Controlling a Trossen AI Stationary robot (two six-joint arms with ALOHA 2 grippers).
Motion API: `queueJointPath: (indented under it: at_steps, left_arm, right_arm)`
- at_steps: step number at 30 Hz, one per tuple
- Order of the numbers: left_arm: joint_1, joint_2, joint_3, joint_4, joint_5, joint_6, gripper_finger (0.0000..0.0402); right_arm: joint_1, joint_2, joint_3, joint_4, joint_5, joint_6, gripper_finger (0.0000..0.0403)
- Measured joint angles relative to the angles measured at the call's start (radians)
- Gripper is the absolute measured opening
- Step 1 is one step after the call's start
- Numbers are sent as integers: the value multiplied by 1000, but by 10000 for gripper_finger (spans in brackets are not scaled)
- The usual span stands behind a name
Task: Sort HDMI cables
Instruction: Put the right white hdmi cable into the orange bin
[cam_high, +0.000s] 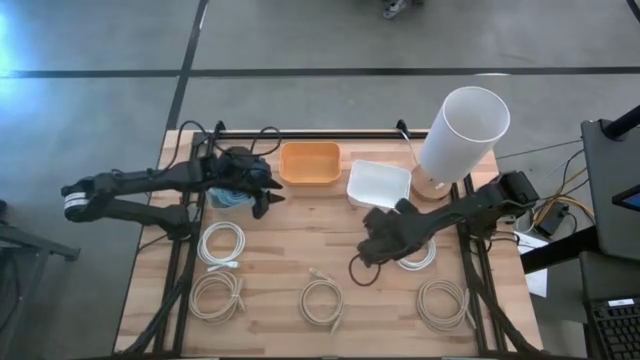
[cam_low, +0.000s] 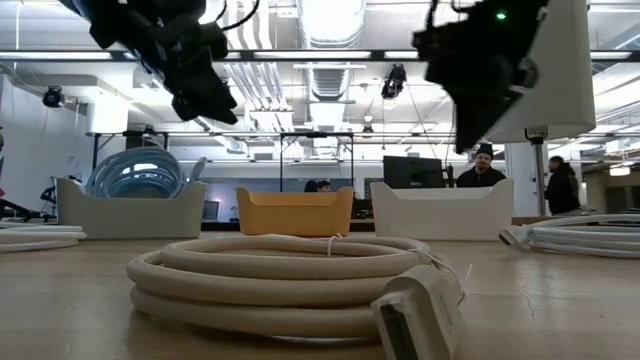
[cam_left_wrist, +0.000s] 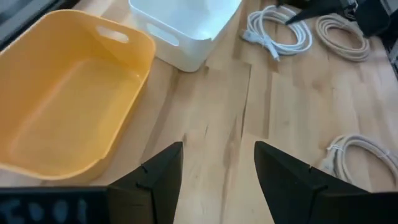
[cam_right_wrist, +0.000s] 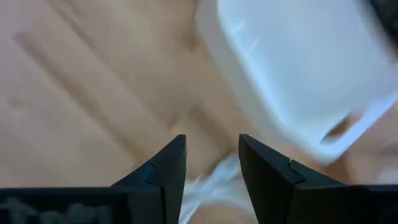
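The high view looks straight down on the whole wooden table. The low view sits at tabletop height, close behind a beige cable coil, facing the yellow bin. The left wrist view looks steeply down near that bin, the right wrist view close over the neighbouring white bin; all share the white bin.

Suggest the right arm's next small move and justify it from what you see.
Probably lower the right gripper and close its fingers on the white cable coil beneath: the fingers stand apart, nothing between them, and the white bin nearby is empty.
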Motion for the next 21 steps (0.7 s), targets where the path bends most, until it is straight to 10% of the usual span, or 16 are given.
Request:
queueJointPath:
  at_steps: [10,21]
  left_arm:
    - [0,0,-103,81,0,-9,202]
    - [0,-2,-103,113,0,-9,202]
  right_arm:
    - [22,-20,-196,48,-233,333,150]
    - [17,-21,-311,295,-328,344,149]
